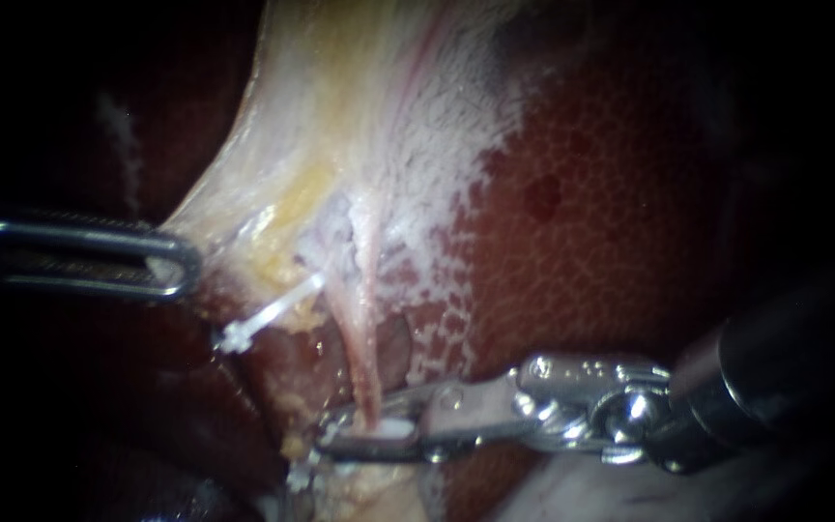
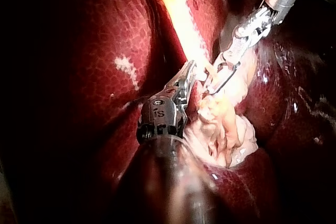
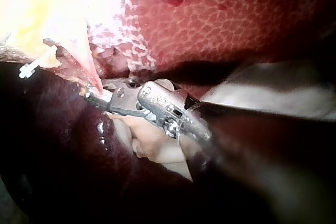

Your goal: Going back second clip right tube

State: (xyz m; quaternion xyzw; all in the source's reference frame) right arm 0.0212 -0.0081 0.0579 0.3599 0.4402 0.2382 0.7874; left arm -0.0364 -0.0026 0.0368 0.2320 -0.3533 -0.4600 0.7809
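Liver (image 1: pixel 611 193), dark red and finely mottled, takes up the ground to the right of the right tube (image 1: pixel 367 329) in the endoscope view, and a darker fold of it lies to the tube's left. Pale tissue (image 1: pixel 340 126), cream and yellow, rises as a stretched sheet from the upper end of the tube, which comes out of it as a thin pink strand. My right instrument (image 1: pixel 332 437) comes in from the right of the tube, with its bright hinged metal lying over the liver, and its pincer reaches the tube's lower end. That pincer stands narrow, closed on a white clip (image 1: pixel 386 427) that sits across the tube, with both jaws against the clip. In the right wrist view the tube (image 3: pixel 86 72) runs down into the same pincer, and soft whitish lumpy tissue (image 3: pixel 157 145) lies under the instrument, on the side away from the tube. My left instrument (image 1: pixel 181 266) lies well to the left of the tube and apart from it; its long slotted pincer is closed on the edge of the pale tissue. The left wrist view shows this pincer (image 2: pixel 190 69) pinching a yellow-lit band of that tissue, just beside the tip of the right instrument (image 2: pixel 211 87). Another clip (image 1: pixel 268 314), slim and white, lies slanting just to the left of the tube, level with its middle, between the tube and the left instrument
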